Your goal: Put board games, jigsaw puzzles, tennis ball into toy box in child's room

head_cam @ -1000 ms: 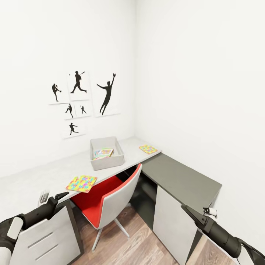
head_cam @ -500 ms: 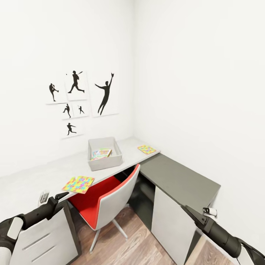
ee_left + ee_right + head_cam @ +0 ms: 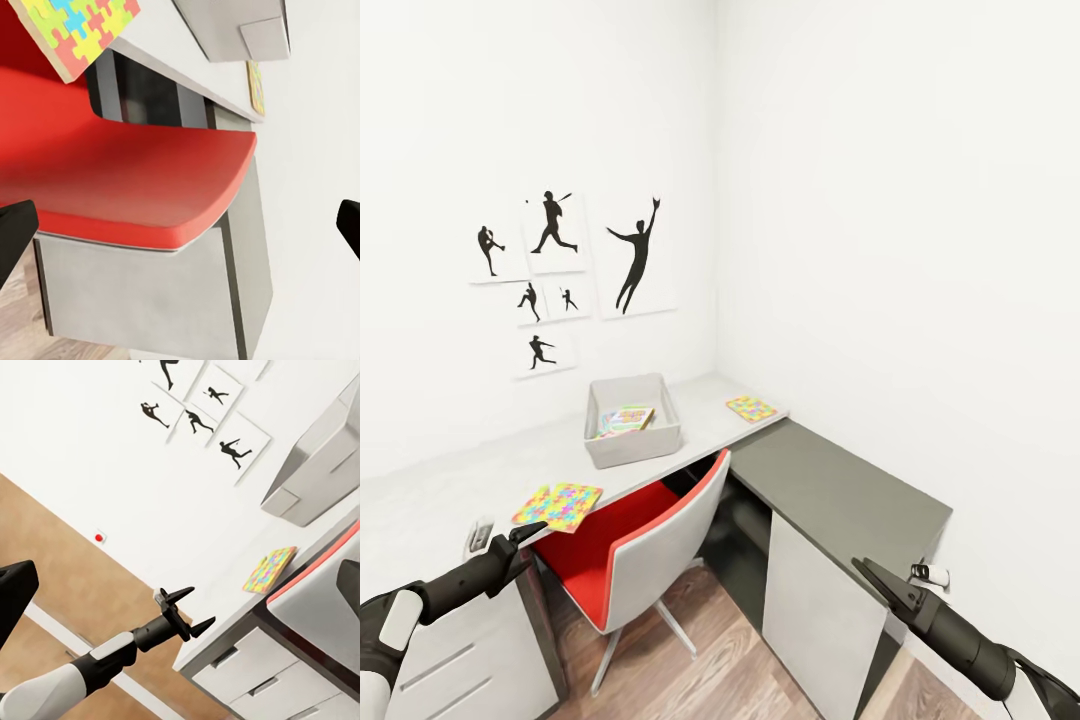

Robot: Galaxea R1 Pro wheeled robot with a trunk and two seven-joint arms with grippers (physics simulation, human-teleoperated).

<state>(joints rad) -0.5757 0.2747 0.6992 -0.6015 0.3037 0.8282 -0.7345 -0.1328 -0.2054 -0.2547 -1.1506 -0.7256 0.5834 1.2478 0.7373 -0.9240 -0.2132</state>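
Note:
The light grey toy box [image 3: 632, 438] stands on the pale table [image 3: 450, 485] by the corner, with colourful board games [image 3: 625, 418] lying inside it. One jigsaw puzzle [image 3: 558, 505] lies near the table's front edge, and another [image 3: 751, 408] lies at the table's right end. My left gripper [image 3: 525, 535] hovers open just in front of the nearer puzzle [image 3: 71, 30]. My right gripper [image 3: 870, 575] is open, low beside the cabinet. The right wrist view shows the puzzle [image 3: 270, 570] and toy box [image 3: 322, 472]. The tennis ball and the bed are out of view.
A red and white swivel chair [image 3: 645, 540] is tucked under the table between both arms. A dark grey cabinet top [image 3: 840, 495] runs along the right wall. Baseball player silhouette pictures [image 3: 635, 255] hang above the table. Wood-plank floor [image 3: 710, 670] lies below.
The whole picture has slid left and slightly down, so the camera has moved. Both arms keep their places in the view with grippers still open.

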